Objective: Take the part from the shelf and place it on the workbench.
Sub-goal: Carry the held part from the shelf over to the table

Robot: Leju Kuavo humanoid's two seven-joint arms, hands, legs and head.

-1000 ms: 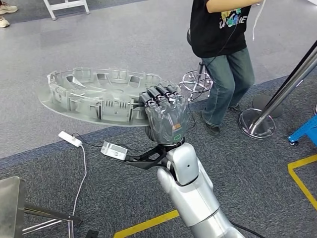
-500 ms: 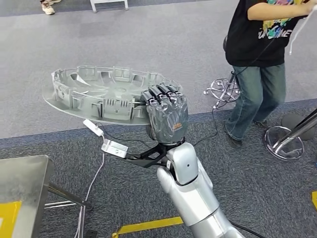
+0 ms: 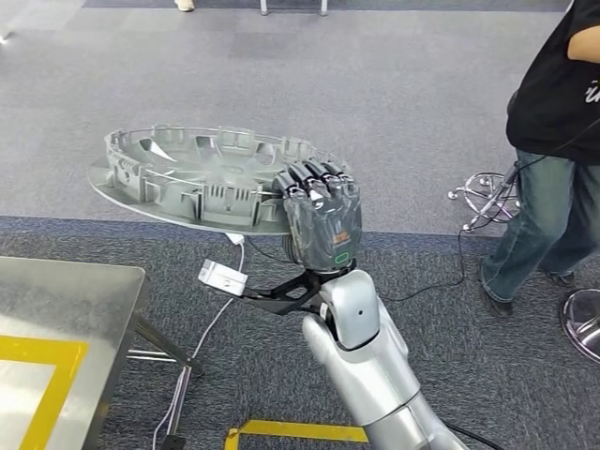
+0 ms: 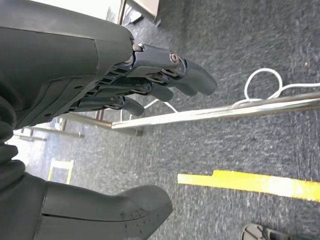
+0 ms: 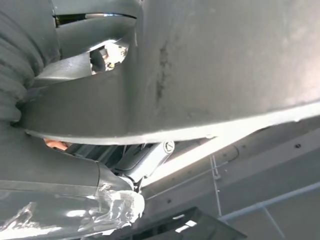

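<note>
The part (image 3: 191, 178) is a large round grey casting with ribbed walls, held about level above the carpet. In the head view my right hand (image 3: 322, 220) grips its near right rim, fingers curled over the edge. The right wrist view looks at the part's (image 5: 226, 65) grey underside from close by, with my right hand (image 5: 68, 170) clamped on its edge. The steel workbench (image 3: 64, 300), marked with a yellow line, stands at the lower left, below and left of the part. My left hand (image 4: 75, 70) hangs over the carpet with its fingers straight, thumb apart, holding nothing.
A person (image 3: 552, 122) in a black shirt and jeans stands at the right, beside a chrome stool base (image 3: 488, 187). A white power strip (image 3: 221, 278) and its cable lie on the carpet under the part. Yellow tape (image 3: 304, 431) marks the floor near my feet.
The whole view has swung left: the workbench has come further into the picture and the person has slid to the right edge. My right hand still holds the part the same way.
</note>
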